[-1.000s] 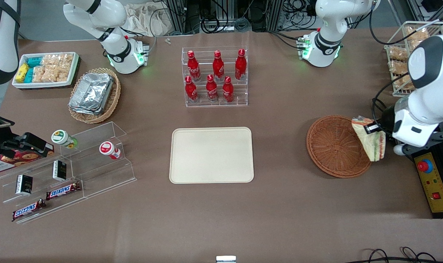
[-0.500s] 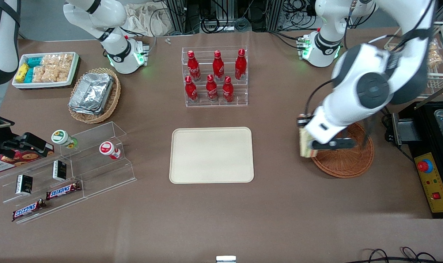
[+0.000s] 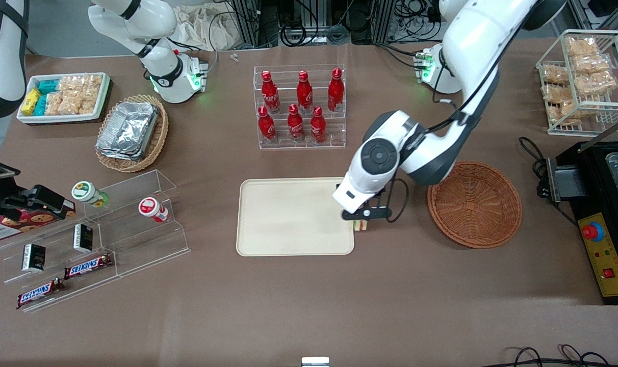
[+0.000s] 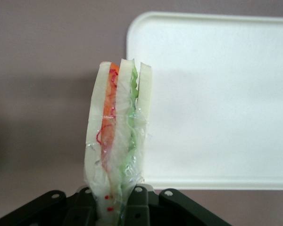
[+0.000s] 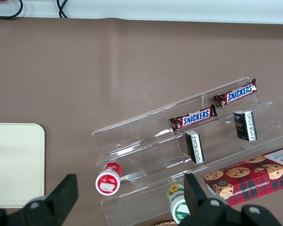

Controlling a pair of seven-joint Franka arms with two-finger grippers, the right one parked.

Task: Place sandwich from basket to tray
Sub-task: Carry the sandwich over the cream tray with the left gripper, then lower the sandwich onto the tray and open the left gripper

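Note:
My left gripper (image 3: 362, 220) is shut on the sandwich (image 4: 118, 141), a plastic-wrapped wedge of pale bread with orange-red and green layers held on edge between the fingers. In the front view only a sliver of the sandwich (image 3: 360, 225) shows under the wrist. It hangs above the rim of the cream tray (image 3: 294, 216) on the side nearest the basket; the wrist view shows the sandwich over brown table just beside the tray (image 4: 217, 94). The round reddish-brown wicker basket (image 3: 474, 204) sits toward the working arm's end with nothing in it.
A clear rack of red bottles (image 3: 301, 109) stands farther from the front camera than the tray. An acrylic shelf with snack bars and cups (image 3: 100, 234), a foil-filled oval basket (image 3: 131, 131) and a white snack bin (image 3: 64, 97) lie toward the parked arm's end. A wire snack rack (image 3: 579, 81) stands near the basket.
The left arm has carried the sandwich from the basket's outer rim, across the basket, to the tray's edge. The basket now shows fully uncovered.

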